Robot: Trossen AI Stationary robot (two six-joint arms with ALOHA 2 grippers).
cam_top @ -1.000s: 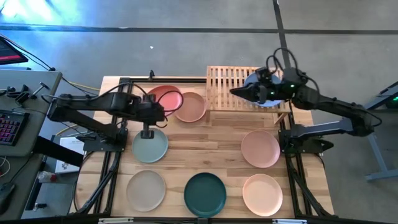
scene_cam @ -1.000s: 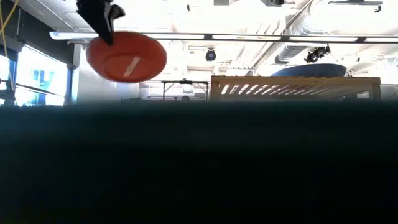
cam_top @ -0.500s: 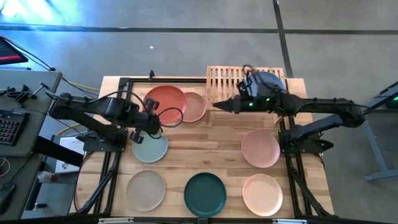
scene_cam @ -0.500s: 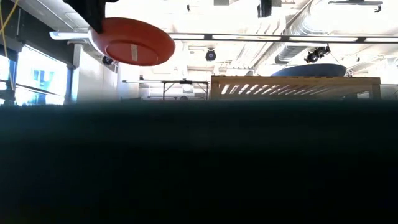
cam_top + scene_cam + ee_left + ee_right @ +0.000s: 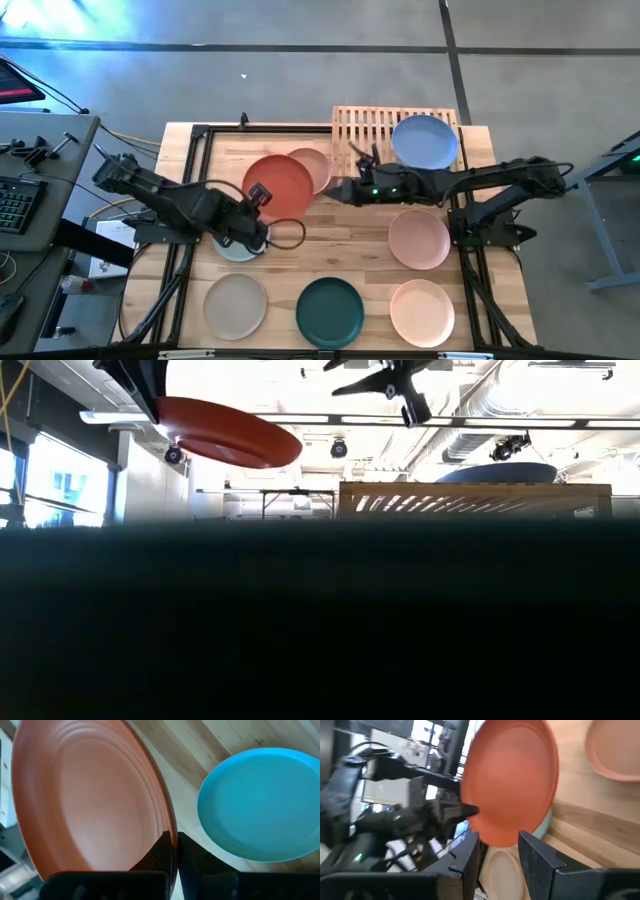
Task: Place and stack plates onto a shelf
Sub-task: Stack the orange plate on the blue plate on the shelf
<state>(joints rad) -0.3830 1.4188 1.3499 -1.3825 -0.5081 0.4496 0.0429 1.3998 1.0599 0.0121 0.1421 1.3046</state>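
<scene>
My left gripper (image 5: 262,196) is shut on the red-orange plate (image 5: 283,185), which is raised over the table's middle left and partly covers the peach plate (image 5: 314,166). The sage green plate (image 5: 236,248) lies flat under my left arm. My right gripper (image 5: 336,190) is open and points at the red-orange plate's (image 5: 510,780) right edge, a short way from it. The blue plate (image 5: 425,140) lies flat on the bamboo shelf (image 5: 362,128) at the far right. My left gripper pinches the red-orange plate's rim (image 5: 169,827) at its left-near edge, one finger on the upper face and one underneath. The fingers come steeply down from the table's left. The plate (image 5: 230,440) is lifted clear and slopes slightly down toward its free edge.
The pink plate (image 5: 418,238), beige plate (image 5: 235,303), dark teal plate (image 5: 330,310) and pale cream-pink plate (image 5: 422,312) lie flat on the near half of the table. The shelf's left half is bare slats.
My left gripper has carried the red-orange plate toward the table's near side, tipping it from steeply tilted to nearly level. My right gripper has left the blue plate lying on the shelf and moved left and nearer, toward the red-orange plate.
</scene>
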